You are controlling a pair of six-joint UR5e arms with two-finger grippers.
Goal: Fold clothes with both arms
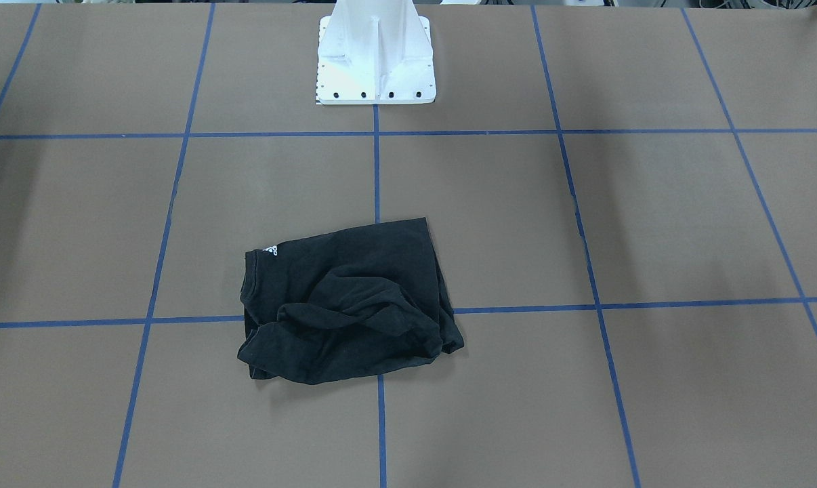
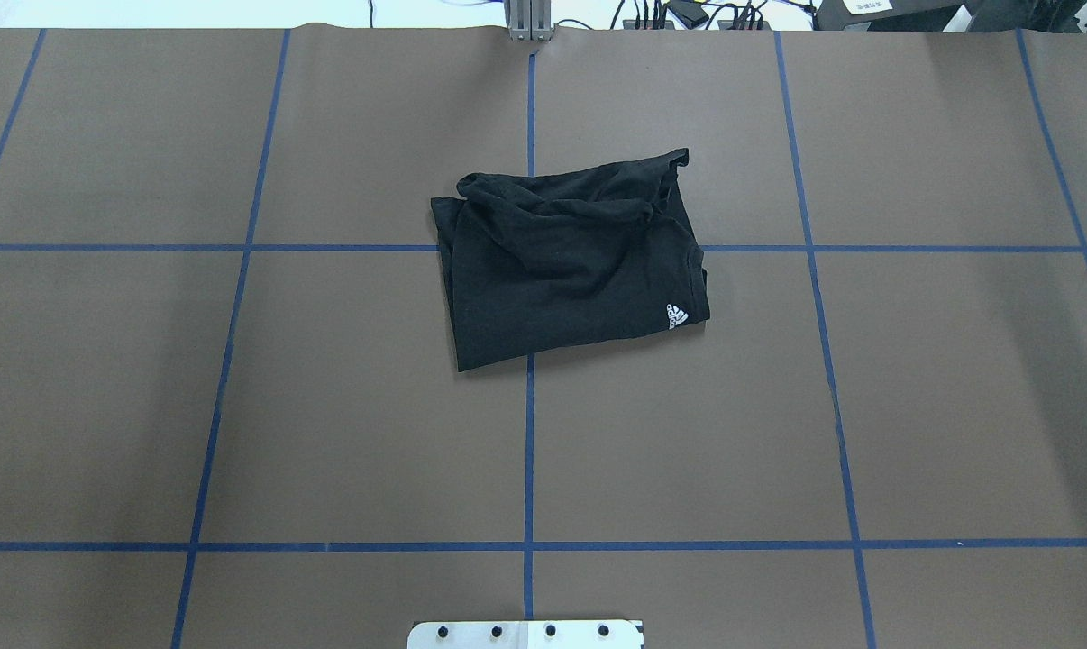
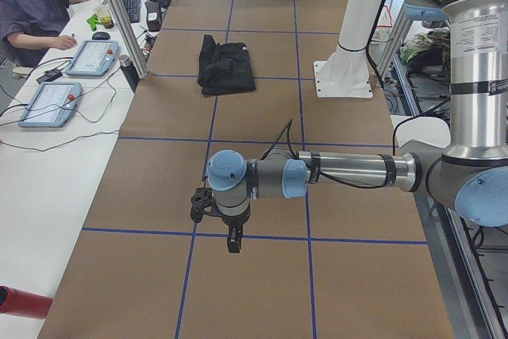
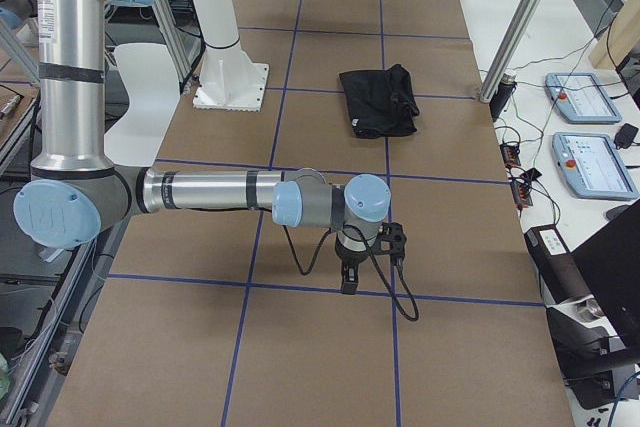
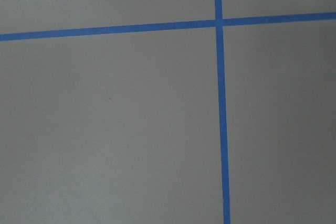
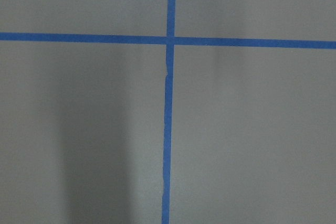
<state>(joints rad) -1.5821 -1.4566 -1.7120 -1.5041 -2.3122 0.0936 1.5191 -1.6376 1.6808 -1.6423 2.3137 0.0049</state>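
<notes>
— Status of the T-shirt [image 2: 561,261]?
— Middle of the counter [image 2: 327,406], nearer the operators' edge. It is a rough rectangle with one side bunched (nearly done, I judge; tidying is left).
— Fingers?
— Left gripper [image 3: 232,244] and right gripper [image 4: 347,282] hang over opposite counter ends. Spread or pressed together, I cannot tell.

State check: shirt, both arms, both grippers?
T-shirt: in a rough rectangle on the table, one side bunched, not gripped.
Left arm: stretched level over the table, far from the T-shirt.
Right arm: same, at the opposite end.
Left gripper: points down, empty; open or shut unclear.
Right gripper: points down, empty; open or shut unclear.
</notes>
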